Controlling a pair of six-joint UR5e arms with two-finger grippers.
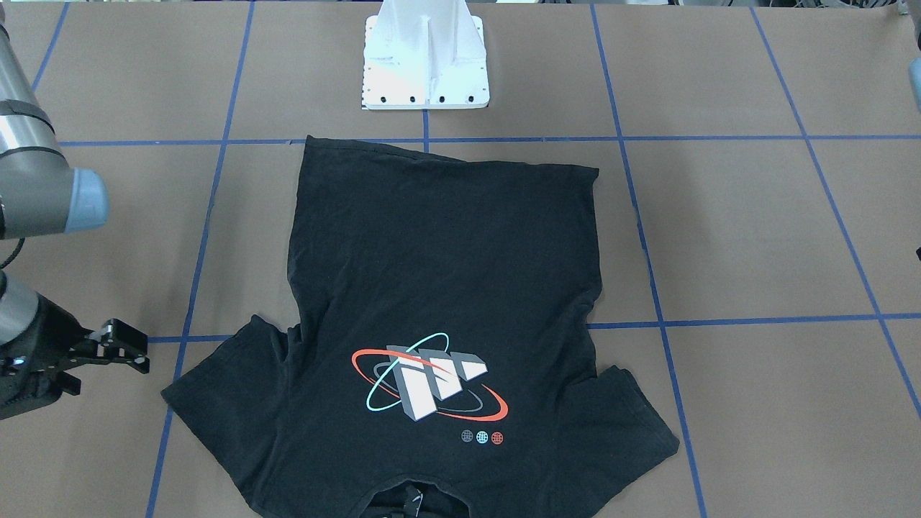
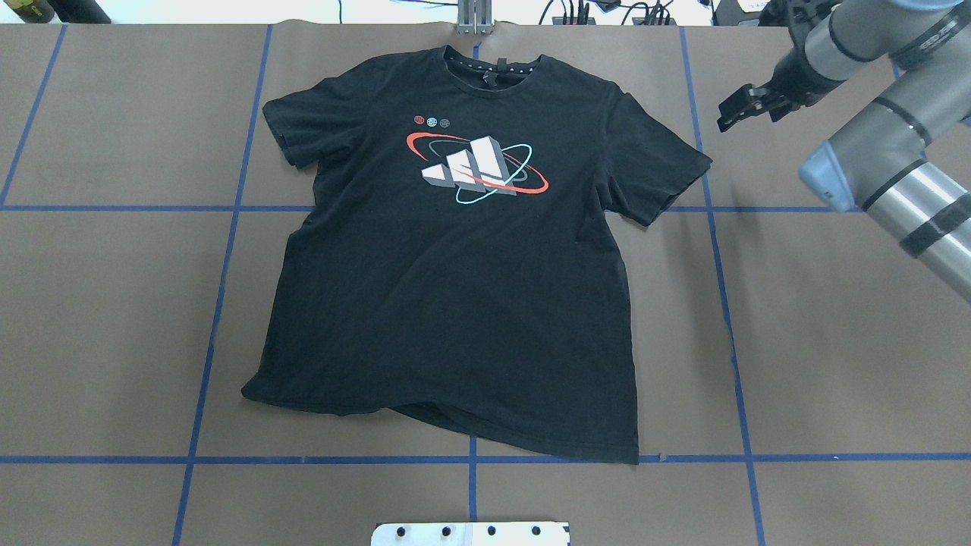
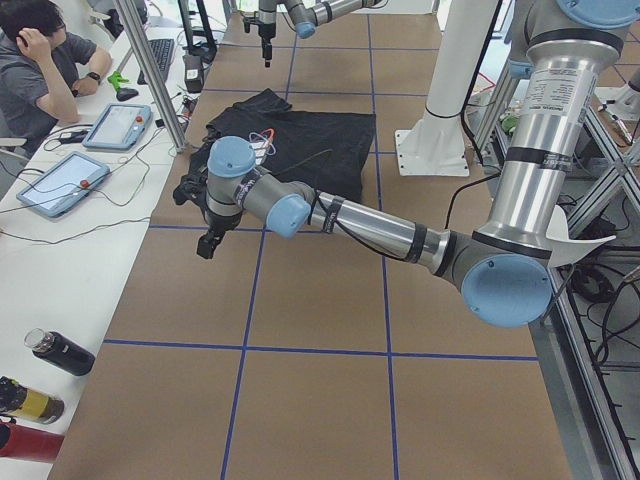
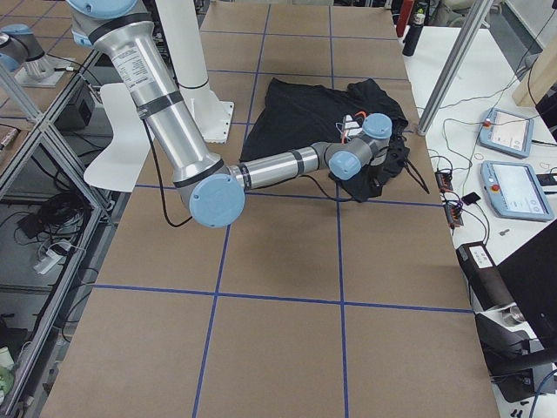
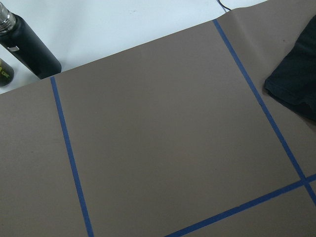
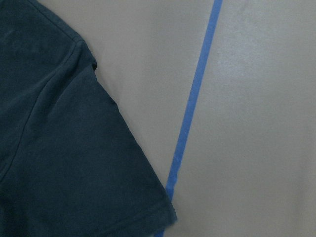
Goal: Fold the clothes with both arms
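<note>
Brown taped table (image 2: 114, 318) | T-shirt (image 2: 455, 288) flat at centre, print up, collar toward 12 o'clock overhead | right gripper (image 2: 734, 110) jaws apart, empty, at 2 o'clock off the sleeve (image 2: 660, 174) | left gripper (image 3: 206, 245) open | risk: slanted hem (image 2: 531, 444) may fold crooked.

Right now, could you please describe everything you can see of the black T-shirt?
The black T-shirt lies flat, print side up, on the brown table, collar away from the robot. Both short sleeves are spread. Its print shows white blocks ringed by red and teal orbits. The hem is slightly rumpled. The right gripper hangs beside one sleeve, apart.
</note>
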